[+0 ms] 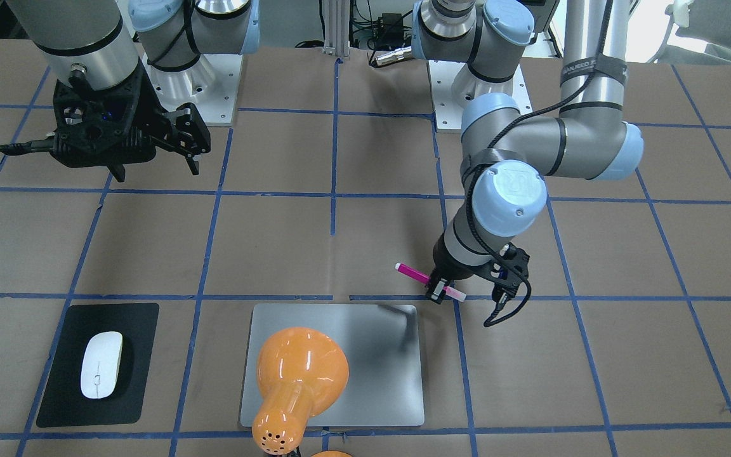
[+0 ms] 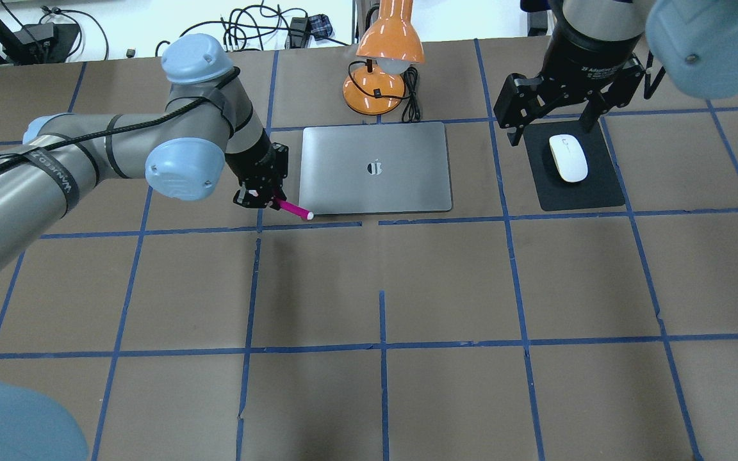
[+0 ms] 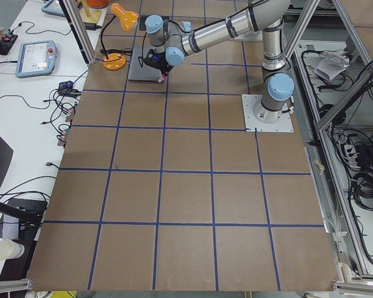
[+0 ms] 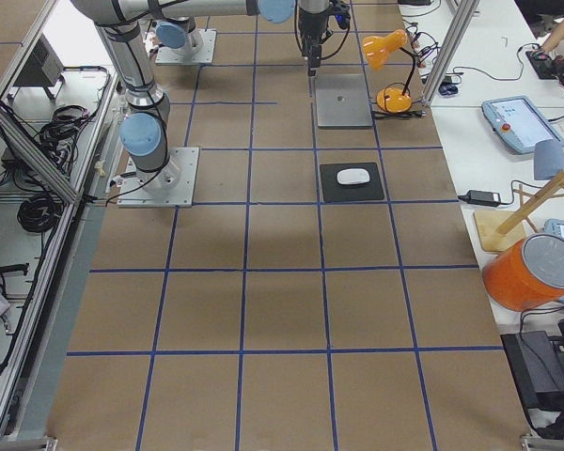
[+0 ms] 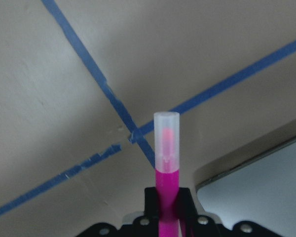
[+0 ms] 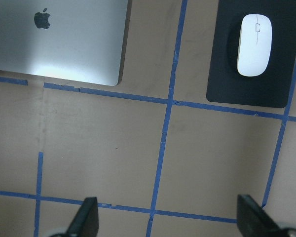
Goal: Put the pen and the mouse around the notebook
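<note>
Left gripper: jaws clenched on the pen, gripping its barrel partway along. The pen is a slim round stick of glossy magenta plastic with a translucent whitish cap. In the left wrist view the cap points straight out past my fingertips. Its long axis runs slantwise from my left fingers toward the notebook, and the plain end sits just off the notebook's near left corner. The pen is held clear of the bench.

The notebook is a flat rectangle of brushed silver-grey metal with rounded corners. It lies near the middle of the bench's far edge, long sides parallel to that edge. There is a dark apple-shaped logo at its centre and no other writing.

The mouse is a smooth glossy white oval with a thin centre line. It lies on a matte black mat right of the notebook and well apart from it, long axis pointing roughly toward the far edge.

Right gripper: jaws spread wide and holding nothing, hovering above the bench near the mat. Its black wrist band reads in part "2F Adaptive".

An orange lamp with a glossy shade stands at the far edge behind the notebook. The bench top is matte brown sheeting gridded with blue tape. The strap on my left arm carries lettering I cannot read with certainty.
</note>
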Tool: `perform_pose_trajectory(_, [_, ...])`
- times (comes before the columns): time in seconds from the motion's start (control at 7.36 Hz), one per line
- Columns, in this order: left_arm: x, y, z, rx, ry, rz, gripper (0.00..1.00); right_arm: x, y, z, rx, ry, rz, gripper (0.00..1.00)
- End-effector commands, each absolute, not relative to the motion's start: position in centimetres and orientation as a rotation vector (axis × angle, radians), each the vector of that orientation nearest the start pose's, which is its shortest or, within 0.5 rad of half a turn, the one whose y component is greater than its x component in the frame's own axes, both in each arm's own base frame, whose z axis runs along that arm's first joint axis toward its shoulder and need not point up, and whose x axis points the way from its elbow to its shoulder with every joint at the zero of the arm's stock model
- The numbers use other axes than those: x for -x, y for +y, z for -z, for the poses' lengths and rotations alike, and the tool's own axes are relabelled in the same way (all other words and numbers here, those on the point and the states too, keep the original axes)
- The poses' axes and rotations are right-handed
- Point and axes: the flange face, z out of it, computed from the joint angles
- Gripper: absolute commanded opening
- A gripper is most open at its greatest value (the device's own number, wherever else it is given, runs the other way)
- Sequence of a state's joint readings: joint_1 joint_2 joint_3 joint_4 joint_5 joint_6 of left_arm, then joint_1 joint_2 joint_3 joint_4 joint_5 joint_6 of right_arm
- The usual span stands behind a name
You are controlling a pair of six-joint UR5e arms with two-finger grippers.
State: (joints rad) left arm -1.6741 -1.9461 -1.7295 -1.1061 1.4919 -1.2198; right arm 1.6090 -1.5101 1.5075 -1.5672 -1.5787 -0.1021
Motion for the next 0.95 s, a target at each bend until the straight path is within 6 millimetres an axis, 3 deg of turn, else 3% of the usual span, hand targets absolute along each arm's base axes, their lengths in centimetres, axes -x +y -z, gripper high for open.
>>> perform_pose_trajectory(0.0, [26.6, -54.8, -24.5, 1.796, 2.609, -0.143, 0.00, -14.5, -51.5, -48.6, 0.191, 3.145, 0.009, 1.00])
perform_pose_trajectory(0.27, [30.7, -53.0, -23.2, 1.880, 2.541, -0.140, 0.00, -14.0, -51.7, -48.7, 0.181, 3.146, 0.011, 1.00])
perform_pose_trajectory(0.68, [34.5, -51.1, -21.0, 1.936, 2.446, -0.162, 0.00, -13.1, -51.9, -48.5, 0.157, 3.147, 0.002, 1.00])
perform_pose_trajectory(0.82, [34.7, -51.0, -20.5, 1.945, 2.427, -0.165, 0.00, -13.1, -51.9, -48.5, 0.167, 3.146, 0.002, 1.00])
